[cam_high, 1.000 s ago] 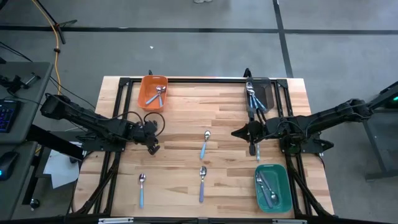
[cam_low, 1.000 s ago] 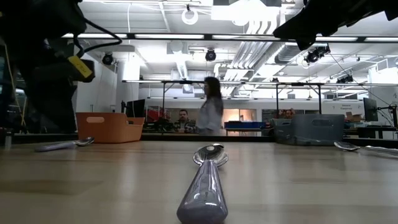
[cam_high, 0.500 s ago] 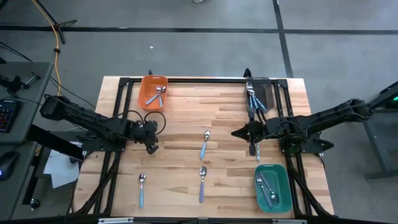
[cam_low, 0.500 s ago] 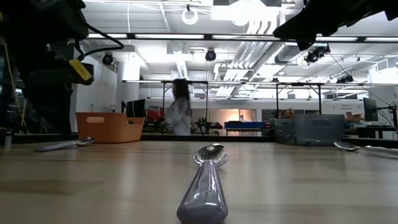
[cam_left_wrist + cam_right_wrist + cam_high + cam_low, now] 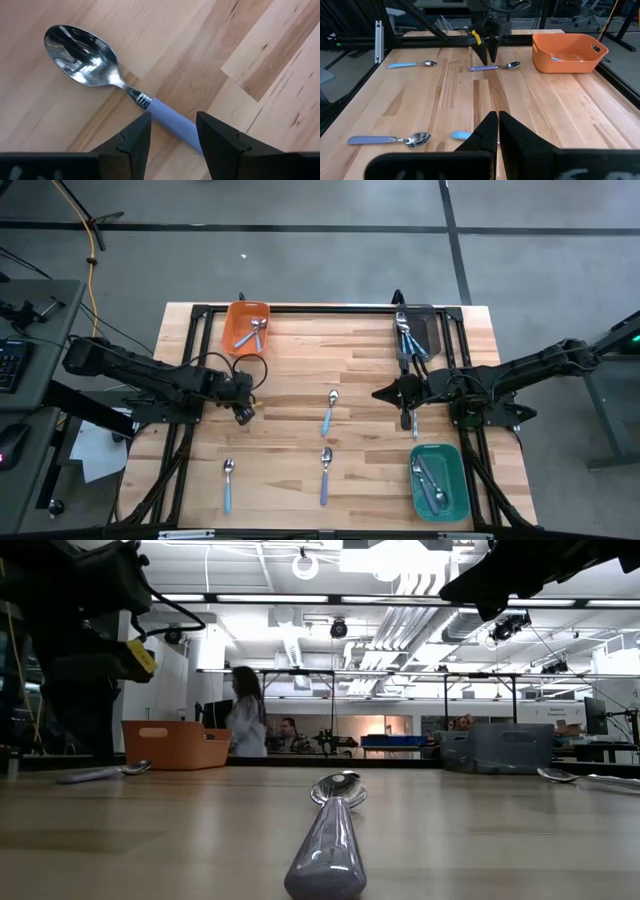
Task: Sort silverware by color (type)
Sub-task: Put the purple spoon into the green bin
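A spoon (image 5: pixel 131 91) with a shiny bowl and a purple handle lies flat on the wooden table (image 5: pixel 300 370), left of the middle. My left gripper (image 5: pixel 172 120) hangs open just over it and points down, one finger on either side of the handle near the neck; I see no touch. The right wrist view shows the same spoon (image 5: pixel 495 66) under those fingers (image 5: pixel 488 57). My right gripper (image 5: pixel 378 393) is shut and hovers over the table's right half, holding nothing. Three more spoons (image 5: pixel 329 412) (image 5: pixel 325 475) (image 5: pixel 228 483) lie loose on the table.
An orange bin (image 5: pixel 246 327) at the far left holds spoons. A grey bin (image 5: pixel 415 330) at the far right holds blue-handled ones. A green bin (image 5: pixel 438 482) stands at the near right. Another spoon (image 5: pixel 414 426) lies by the right arm. A person walks in the room behind.
My left gripper has swung a little toward the table's far edge and turned slightly over the purple-handled spoon, staying open. The person in the room behind has walked toward the left.
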